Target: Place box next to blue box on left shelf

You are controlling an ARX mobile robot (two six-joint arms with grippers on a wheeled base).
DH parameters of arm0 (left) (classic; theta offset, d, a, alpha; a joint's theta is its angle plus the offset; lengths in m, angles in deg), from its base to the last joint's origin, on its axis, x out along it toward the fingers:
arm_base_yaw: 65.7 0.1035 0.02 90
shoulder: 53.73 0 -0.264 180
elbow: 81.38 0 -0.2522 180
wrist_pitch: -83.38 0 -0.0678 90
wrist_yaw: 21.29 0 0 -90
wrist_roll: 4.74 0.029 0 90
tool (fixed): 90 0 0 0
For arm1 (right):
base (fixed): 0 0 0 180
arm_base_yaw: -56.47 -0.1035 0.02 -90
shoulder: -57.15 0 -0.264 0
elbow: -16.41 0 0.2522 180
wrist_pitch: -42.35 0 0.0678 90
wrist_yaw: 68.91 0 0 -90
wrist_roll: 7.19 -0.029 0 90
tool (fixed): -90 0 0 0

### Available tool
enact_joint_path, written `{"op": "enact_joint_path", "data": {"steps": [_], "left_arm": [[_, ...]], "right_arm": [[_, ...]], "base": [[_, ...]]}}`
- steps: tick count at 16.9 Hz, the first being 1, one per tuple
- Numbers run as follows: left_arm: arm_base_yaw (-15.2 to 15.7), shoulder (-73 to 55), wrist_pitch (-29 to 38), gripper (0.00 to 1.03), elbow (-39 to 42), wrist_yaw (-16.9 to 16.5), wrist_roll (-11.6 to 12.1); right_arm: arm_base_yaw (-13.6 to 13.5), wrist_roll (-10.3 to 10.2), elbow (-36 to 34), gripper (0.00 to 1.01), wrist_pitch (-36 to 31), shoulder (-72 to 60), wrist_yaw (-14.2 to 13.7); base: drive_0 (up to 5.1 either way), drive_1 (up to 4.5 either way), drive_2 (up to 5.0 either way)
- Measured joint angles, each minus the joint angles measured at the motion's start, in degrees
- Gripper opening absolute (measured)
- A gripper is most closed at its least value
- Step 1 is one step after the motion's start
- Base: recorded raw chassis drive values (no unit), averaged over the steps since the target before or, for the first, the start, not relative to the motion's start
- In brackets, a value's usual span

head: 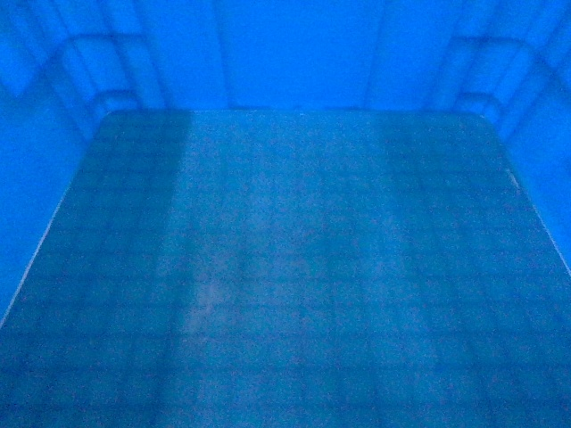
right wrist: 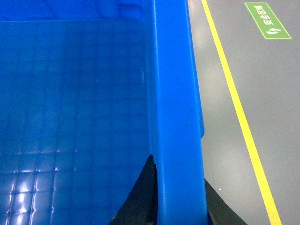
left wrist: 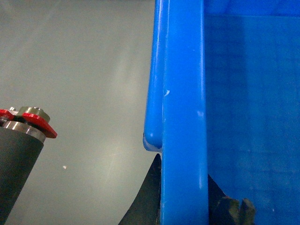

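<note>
Large blue plastic box (head: 285, 267) fills the head view. Left pincer (left wrist: 183, 197) pinches its left rim; right pincer (right wrist: 180, 197) pinches its right rim, above grey floor (right wrist: 225, 93) with yellow line (right wrist: 243, 126).

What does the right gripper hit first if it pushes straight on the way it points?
The box itself: the right gripper straddles its rim, one finger inside and one outside, so going on would seat the rim deeper between the fingers. Beyond the rim only grey floor with a yellow line shows; depth unclear.
</note>
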Motion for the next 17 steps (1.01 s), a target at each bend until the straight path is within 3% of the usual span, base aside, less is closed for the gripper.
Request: {"op": "enact_joint_path", "data": {"steps": [15, 17], "left_arm": [[0.0, 0.1, 0.3, 0.08, 0.0, 0.0, 0.1], [0.0, 0.0, 0.1, 0.08, 0.0, 0.0, 0.0]], "right_arm": [[0.0, 0.0, 0.0, 0.10, -0.2, 0.0, 0.0], [0.0, 0.0, 0.0, 0.10, 0.0, 0.0, 0.0]], "base": [[0.0, 0.00, 0.0], [0.0, 4.20, -4.2]]}}
